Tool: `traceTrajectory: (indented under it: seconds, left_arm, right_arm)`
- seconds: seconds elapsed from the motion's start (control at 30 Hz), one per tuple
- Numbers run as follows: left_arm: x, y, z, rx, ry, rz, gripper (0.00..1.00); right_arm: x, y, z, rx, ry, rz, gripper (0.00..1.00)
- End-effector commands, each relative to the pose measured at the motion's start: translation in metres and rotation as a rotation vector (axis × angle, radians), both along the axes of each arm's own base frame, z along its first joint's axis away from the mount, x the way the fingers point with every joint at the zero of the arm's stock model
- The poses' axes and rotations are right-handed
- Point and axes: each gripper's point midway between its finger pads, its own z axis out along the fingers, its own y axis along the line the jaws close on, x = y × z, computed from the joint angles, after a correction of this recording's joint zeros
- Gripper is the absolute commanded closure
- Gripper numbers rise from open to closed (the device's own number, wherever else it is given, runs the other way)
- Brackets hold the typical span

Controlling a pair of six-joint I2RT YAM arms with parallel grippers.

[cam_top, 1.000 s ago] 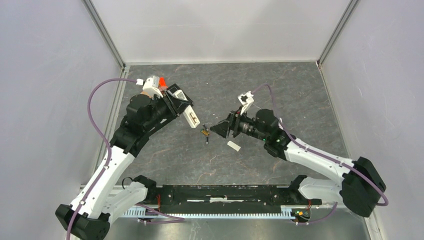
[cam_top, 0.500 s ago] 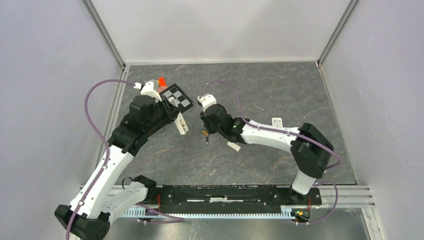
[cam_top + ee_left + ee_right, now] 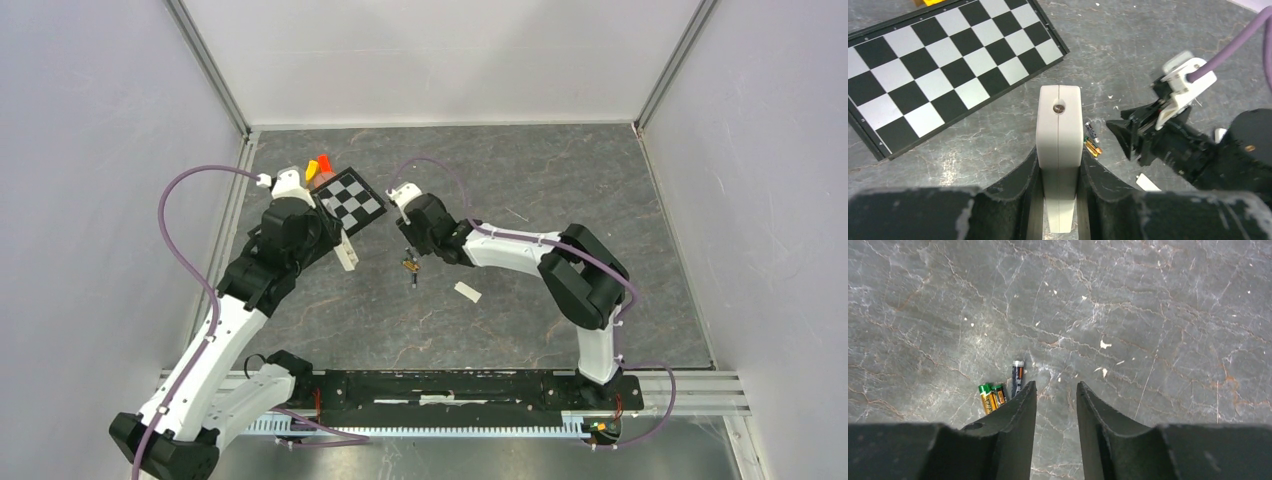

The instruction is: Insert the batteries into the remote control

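On the grey marbled table (image 3: 520, 320), walled in white (image 3: 440, 60), the left gripper (image 3: 1059, 156) clamped the remote control (image 3: 1058, 125) left of centre; the batteries (image 3: 989, 398) lay mid-frame. The right gripper (image 3: 1055, 390) hovered just beside them, slightly parted, empty.

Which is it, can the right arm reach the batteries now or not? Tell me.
Probably yes: the batteries lie uncovered on the table just beside the right arm's open, empty fingers, outside their gap. A small sideways shift should bracket them.
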Motion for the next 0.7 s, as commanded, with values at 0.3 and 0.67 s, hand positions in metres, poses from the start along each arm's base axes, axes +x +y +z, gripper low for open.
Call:
traceTrajectory:
  seconds: [0.3,0.67]
  left_arm:
    - [0.005,0.012,0.007,-0.008,-0.086,0.07,0.98]
    - [0.005,0.007,0.0,-0.012,-0.062,0.052,0.98]
  right_arm:
    - [0.006,0.036,-0.005,0.082,0.067,0.172,0.5]
    - [0.004,0.012,-0.028,-0.022,0.075,0.138,0.61]
